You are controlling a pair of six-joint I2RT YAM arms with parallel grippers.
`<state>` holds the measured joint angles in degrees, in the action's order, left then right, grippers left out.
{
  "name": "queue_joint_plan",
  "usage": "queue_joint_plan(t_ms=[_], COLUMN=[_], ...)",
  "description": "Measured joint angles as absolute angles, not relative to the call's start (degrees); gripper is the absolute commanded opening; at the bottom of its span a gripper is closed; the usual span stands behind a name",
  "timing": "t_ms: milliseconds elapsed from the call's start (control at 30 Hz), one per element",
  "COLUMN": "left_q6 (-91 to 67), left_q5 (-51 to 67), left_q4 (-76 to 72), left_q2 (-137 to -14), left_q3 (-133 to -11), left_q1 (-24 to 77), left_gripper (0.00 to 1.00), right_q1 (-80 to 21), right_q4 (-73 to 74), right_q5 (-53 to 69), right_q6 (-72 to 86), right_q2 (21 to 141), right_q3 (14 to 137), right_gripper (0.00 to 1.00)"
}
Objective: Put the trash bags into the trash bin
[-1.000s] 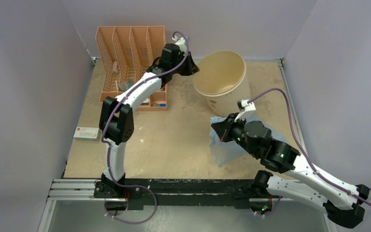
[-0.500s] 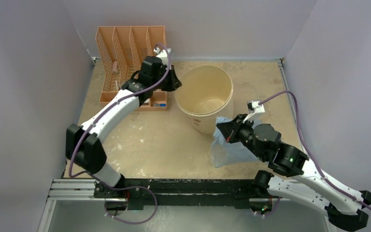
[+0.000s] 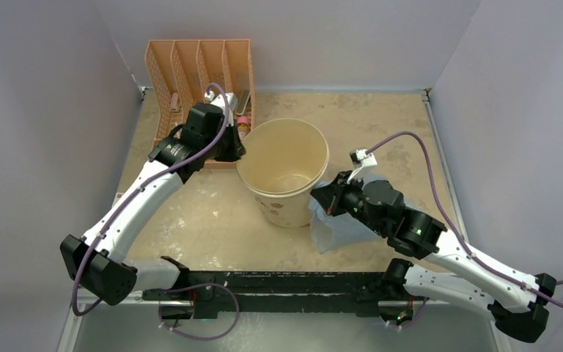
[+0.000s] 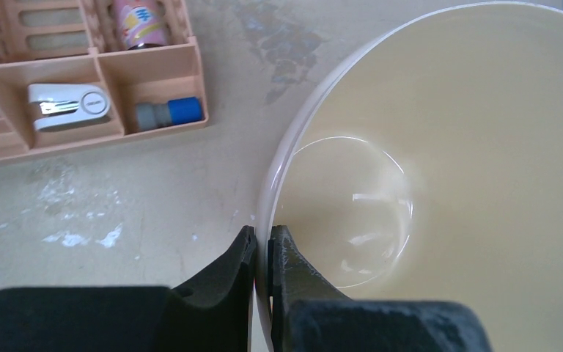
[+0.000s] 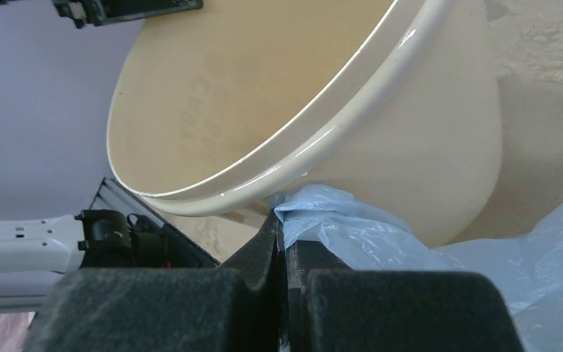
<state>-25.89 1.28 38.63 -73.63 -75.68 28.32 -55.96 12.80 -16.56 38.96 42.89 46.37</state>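
trash bag [image 3: 337,229] is on the table [image 3: 205,220], crumpled just right of the trash bin [image 3: 282,209] and touching its wall. None of it is inside.

right gripper [image 3: 322,202]: I see it from the top at the bag's near-left corner, close to the bin, but I can't read the jaws there. The right wrist view settles it. The right gripper [image 5: 282,220] is fully closed on a pinch of blue film, and that pinch sits just under the bin's rim. The rest of the bag [image 5: 381,238] trails off to the right against the bin wall [image 5: 432,139].

left gripper [image 3: 236,152]: from the top it's at the bin's left rim, with the arm covering the contact. In the left wrist view the left gripper [image 4: 262,238] is nearly closed and clamped on the rim [image 4: 315,95], one finger outside the wall and one inside. That view also looks down to the bin's bottom, and I see only glare there.

The top view shows brown print on the bin's near wall. In the right wrist view faint lettering shows on the inner wall.

orange organizer [image 3: 190,66] stands behind the left arm. Only the left wrist view shows what's in the organizer's front trays [image 4: 81,136]: a white item [image 4: 70,103] and a small blue-capped piece [image 4: 168,114].
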Motion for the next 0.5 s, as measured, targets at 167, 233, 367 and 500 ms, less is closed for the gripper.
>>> queue_joint_plan(t_ms=[167, 233, 367, 500], left_q6=[-25.8, -25.9, -25.9, -25.9], left_q5=[-1.8, -2.5, -3.8, -4.9], left_q4=[41.3, 42.4, 44.5, 45.7], left_q2=[-73.4, -73.5, -73.8, -73.5], left_q3=[-75.5, -75.5, -75.5, -75.7], left_q1=[28.1, 28.2, 28.3, 28.4], left_gripper=[0.00, 0.00, 0.00, 0.00], right_q1=[-56.0, -56.0, -56.0, -56.0], right_q4=[12.5, 12.3, 11.6, 11.6], right_q5=[-16.3, -16.4, -17.2, -18.7], right_q6=[39.0, 39.0, 38.9, 38.8], right_q2=[45.1, 45.3, 45.3, 45.2], right_q3=[46.4, 46.4, 46.4, 46.4], right_gripper=[0.00, 0.00, 0.00, 0.00])
